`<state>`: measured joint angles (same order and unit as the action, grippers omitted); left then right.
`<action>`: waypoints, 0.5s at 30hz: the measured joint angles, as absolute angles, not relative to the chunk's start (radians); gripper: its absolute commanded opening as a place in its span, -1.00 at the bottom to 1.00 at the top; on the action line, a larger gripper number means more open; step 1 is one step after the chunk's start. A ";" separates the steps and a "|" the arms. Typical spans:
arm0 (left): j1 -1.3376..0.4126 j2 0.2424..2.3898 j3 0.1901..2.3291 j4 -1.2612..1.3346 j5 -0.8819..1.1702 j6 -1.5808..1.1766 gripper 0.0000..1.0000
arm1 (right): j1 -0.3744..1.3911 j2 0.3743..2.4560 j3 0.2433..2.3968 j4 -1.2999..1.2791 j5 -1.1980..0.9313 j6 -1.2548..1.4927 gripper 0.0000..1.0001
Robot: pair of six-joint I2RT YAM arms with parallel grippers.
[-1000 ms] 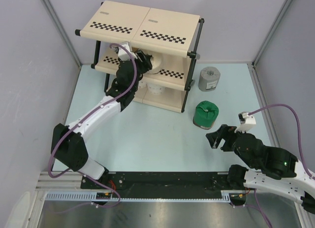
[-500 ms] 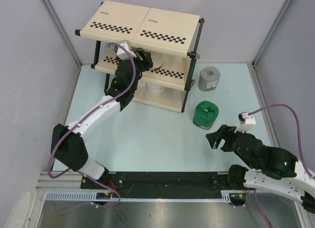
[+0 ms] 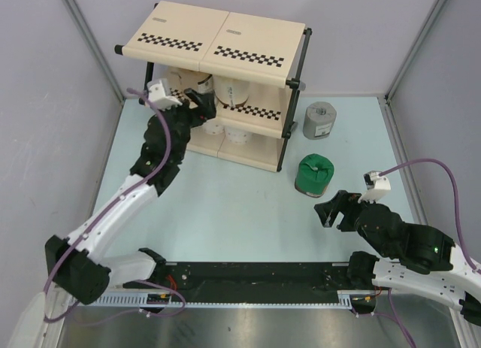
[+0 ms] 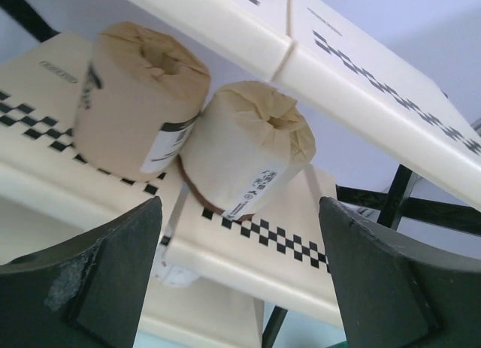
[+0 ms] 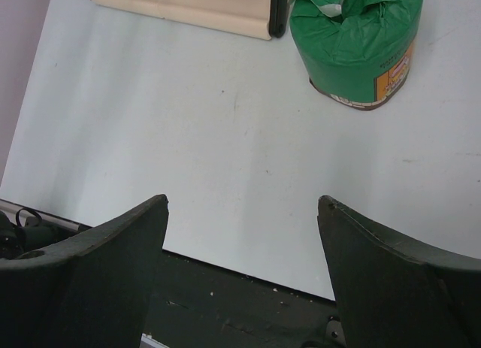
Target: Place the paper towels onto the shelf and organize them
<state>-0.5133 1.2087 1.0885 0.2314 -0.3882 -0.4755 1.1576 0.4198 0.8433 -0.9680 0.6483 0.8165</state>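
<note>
The shelf [image 3: 225,40] stands at the back of the table. Two tan paper towel rolls [image 4: 135,100] [image 4: 244,149] stand side by side on its middle tier, touching; the top view shows them too [image 3: 197,81] [image 3: 234,91]. A white roll [image 3: 239,136] sits on the bottom tier. My left gripper [image 3: 197,107] [image 4: 239,205] is open and empty, just in front of the middle tier. The grey roll [image 3: 319,120] and the green roll [image 3: 313,175] [image 5: 353,43] stand on the table right of the shelf. My right gripper [image 3: 328,210] [image 5: 240,201] is open and empty, near the green roll.
Grey walls close the table on the left, back and right. The shelf's black post [image 3: 289,126] stands close to the grey roll. The shelf's bottom edge [image 5: 188,6] shows in the right wrist view. A black rail [image 3: 248,276] runs along the near edge.
My left gripper has let go of the second tan roll on the middle tier and pulled back out of the shelf to the left. The right arm has not moved.
</note>
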 measured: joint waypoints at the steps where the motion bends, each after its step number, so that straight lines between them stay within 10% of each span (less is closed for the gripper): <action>1: -0.504 1.174 1.073 0.215 -0.388 -0.488 0.80 | 1.158 0.420 0.843 -0.968 0.649 0.817 0.71; 15: -0.368 0.879 0.785 -0.001 -0.234 -0.658 0.83 | 1.158 0.421 0.844 -0.994 0.741 0.890 0.70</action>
<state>-0.3679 0.8791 0.7845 -0.0013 -0.2337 -0.6579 1.1576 0.4206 0.8436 -0.9939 0.7406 0.8902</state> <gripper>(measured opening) 0.911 0.851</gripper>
